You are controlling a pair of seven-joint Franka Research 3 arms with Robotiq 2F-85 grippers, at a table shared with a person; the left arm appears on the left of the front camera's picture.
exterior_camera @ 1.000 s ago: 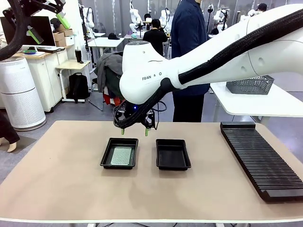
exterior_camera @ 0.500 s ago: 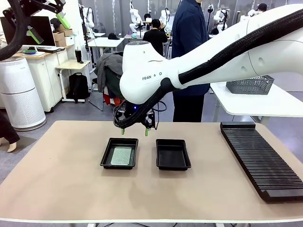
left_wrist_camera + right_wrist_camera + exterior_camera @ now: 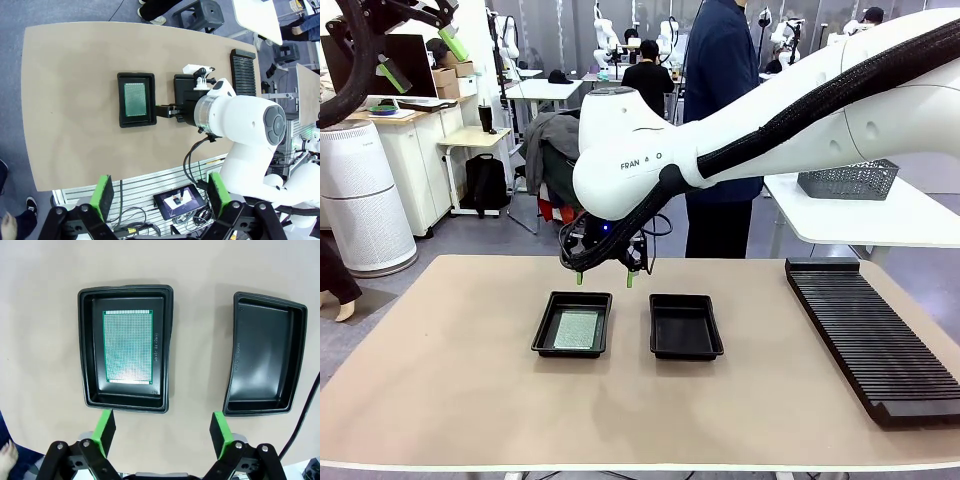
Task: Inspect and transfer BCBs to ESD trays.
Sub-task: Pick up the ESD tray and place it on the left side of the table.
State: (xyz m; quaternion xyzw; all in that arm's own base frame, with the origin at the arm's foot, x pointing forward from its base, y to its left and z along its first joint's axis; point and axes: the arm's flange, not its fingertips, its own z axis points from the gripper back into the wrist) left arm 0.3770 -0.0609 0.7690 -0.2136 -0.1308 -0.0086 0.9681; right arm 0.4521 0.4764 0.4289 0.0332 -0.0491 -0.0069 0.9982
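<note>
Jaws spread and empty, the right gripper [image 3: 603,282] hovers just above the ESD tray [image 3: 169,340] holding a PCB [image 3: 128,346], apparently inspecting it; the neighbouring tray [image 3: 264,360] lies bare, and the left gripper [image 3: 160,196], equally wide, hangs high overhead.

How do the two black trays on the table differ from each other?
Content: the left tray holds a green board lying flat on its floor, while the right tray holds nothing.
Place: the left tray lies farther from the ribbed rack, and the right tray lies nearer to it.
Shared: both are shallow, black and rectangular with flared rims. They look alike in size and sit side by side without touching.
</note>
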